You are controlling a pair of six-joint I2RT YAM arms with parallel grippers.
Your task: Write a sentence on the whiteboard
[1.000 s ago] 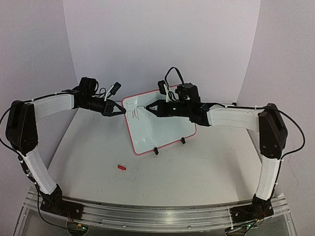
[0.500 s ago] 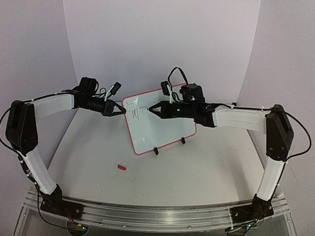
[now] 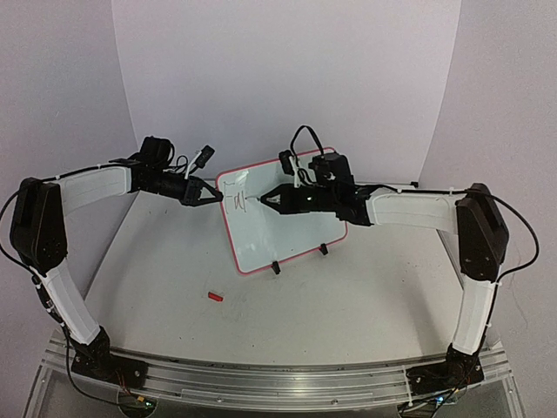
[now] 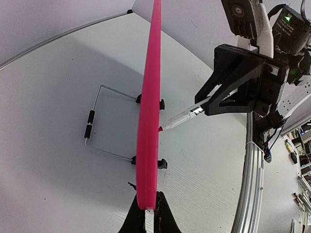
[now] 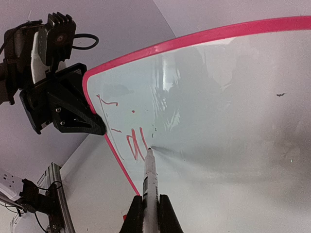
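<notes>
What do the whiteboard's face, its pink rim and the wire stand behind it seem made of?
Whiteboard face: glossy coated sheet, likely; it mirrors dim reflections. Rim: smooth pink plastic, probably; uniform colour, rounded edge. Wire stand: thin bent metal, seemingly, with black sleeves.

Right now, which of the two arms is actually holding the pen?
The right end effector grips the marker, whose tip touches the whiteboard. The left end effector only pinches its rim.

A white table [image 3: 348, 296] sits inside plain pale walls [image 3: 287, 70], evenly lit, an aluminium rail [image 3: 261, 379] along its near edge.
</notes>
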